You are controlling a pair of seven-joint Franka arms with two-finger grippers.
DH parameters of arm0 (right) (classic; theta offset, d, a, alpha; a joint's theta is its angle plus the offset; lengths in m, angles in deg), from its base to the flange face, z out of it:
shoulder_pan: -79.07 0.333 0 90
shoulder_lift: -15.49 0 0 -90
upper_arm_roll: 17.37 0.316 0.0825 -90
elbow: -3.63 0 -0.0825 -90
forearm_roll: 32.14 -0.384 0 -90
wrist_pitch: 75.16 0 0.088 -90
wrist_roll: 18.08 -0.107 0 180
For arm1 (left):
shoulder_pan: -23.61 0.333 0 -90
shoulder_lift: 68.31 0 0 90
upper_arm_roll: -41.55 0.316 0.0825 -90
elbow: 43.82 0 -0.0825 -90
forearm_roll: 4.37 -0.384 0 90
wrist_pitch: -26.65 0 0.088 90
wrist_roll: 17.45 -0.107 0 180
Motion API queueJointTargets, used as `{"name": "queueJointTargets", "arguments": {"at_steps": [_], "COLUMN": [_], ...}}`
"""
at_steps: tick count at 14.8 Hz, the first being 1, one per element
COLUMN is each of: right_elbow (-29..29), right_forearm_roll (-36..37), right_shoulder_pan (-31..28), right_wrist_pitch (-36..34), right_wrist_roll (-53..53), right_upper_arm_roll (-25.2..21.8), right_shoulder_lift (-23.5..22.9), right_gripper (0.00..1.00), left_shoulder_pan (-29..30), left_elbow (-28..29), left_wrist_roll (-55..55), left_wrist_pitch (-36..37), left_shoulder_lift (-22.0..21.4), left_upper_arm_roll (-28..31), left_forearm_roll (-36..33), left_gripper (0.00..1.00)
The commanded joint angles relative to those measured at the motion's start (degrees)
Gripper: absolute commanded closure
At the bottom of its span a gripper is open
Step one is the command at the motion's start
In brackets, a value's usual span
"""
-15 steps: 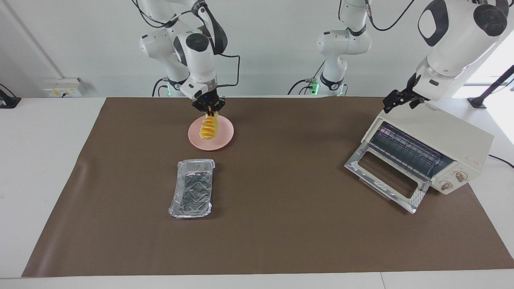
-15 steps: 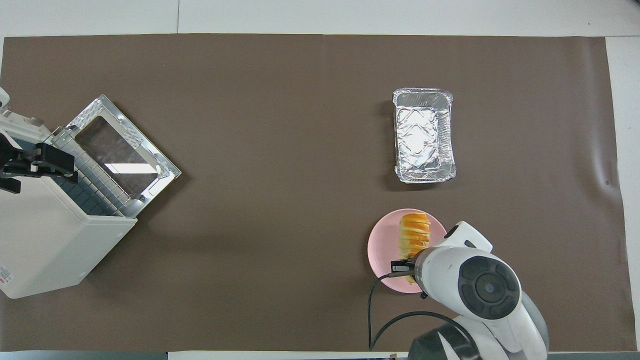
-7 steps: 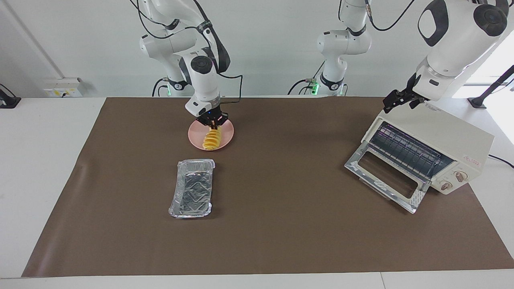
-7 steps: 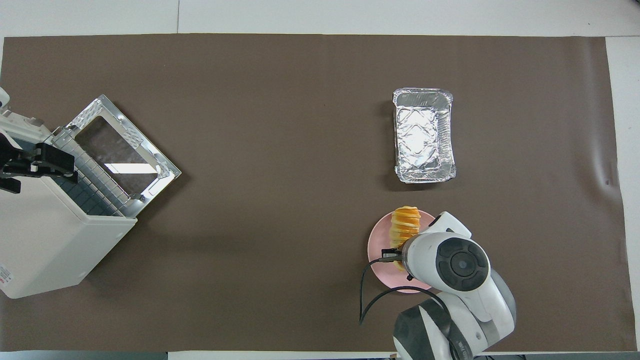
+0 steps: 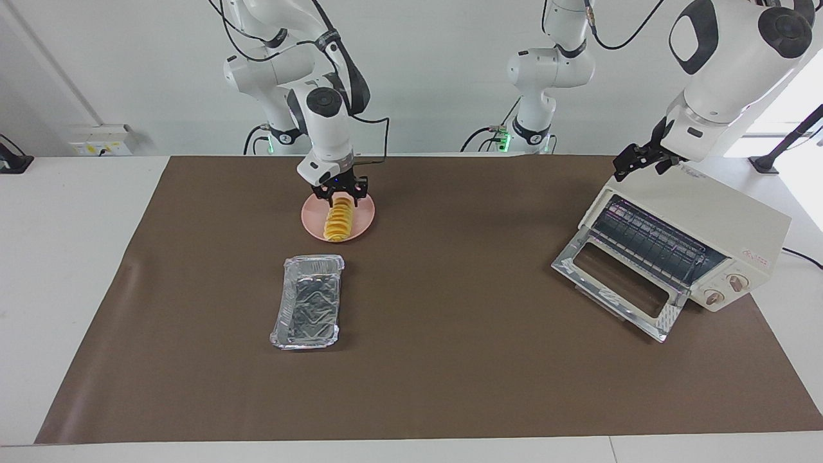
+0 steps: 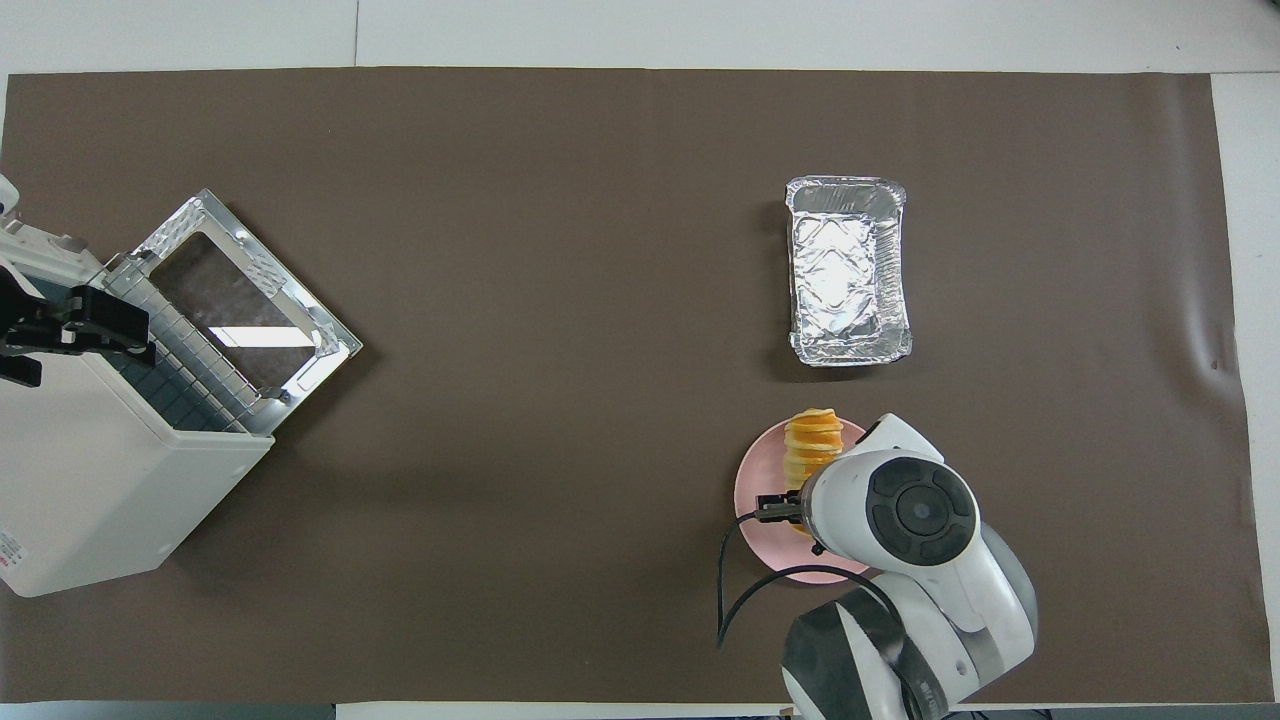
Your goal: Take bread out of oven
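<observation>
Bread (image 5: 337,220) lies flat on the pink plate (image 5: 362,224), at about ten o'clock in the facing view, well apart from the toaster oven (image 5: 697,222) at three o'clock. My right hand (image 5: 339,191) sits low over the loaf's end nearest me, fingers spread to either side of it, gripping nothing. My left hand (image 5: 634,159) waits above the oven's top corner; its fingers stand wide open. Oven door (image 5: 616,284) hangs dropped open onto the brown surface (image 5: 450,360), wire rack (image 5: 649,239) showing. The foil tray (image 5: 308,301) lies farther from me than the plate.
</observation>
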Motion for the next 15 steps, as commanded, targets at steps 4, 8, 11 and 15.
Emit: {"name": "queueJointTargets", "arguments": {"at_steps": [4, 8, 11, 15], "right_elbow": [-14.54, -23.05, -32.81, -45.91], "right_forearm_roll": [-0.71, -0.8, -0.89, 0.17], "right_shoulder_pan": [-5.58, -13.05, -19.03, -20.98], "right_wrist_pitch": [-16.22, -24.55, -33.07, -43.63], "right_wrist_roll": [9.52, 24.27, 34.13, 35.12], "right_upper_arm_roll": [-1.12, -2.78, -4.11, -4.46], "right_shoulder_lift": [1.98, 3.74, 2.43, -2.31], "right_gripper": [0.0, 0.0, 0.0, 0.0], "left_shoulder_pan": [0.74, 0.74, 0.74, 0.74], "left_elbow": [0.04, 0.04, 0.04, 0.04], "left_wrist_roll": [-0.33, -0.33, -0.33, -0.33], "left_wrist_pitch": [-0.32, -0.32, -0.32, -0.32], "left_shoulder_lift": [-0.48, -0.48, -0.48, -0.48], "left_upper_arm_roll": [-0.29, -0.29, -0.29, -0.38], "left_forearm_roll": [0.7, 0.79, 0.7, 0.7], "left_gripper": [0.0, 0.0, 0.0, 0.0]}}
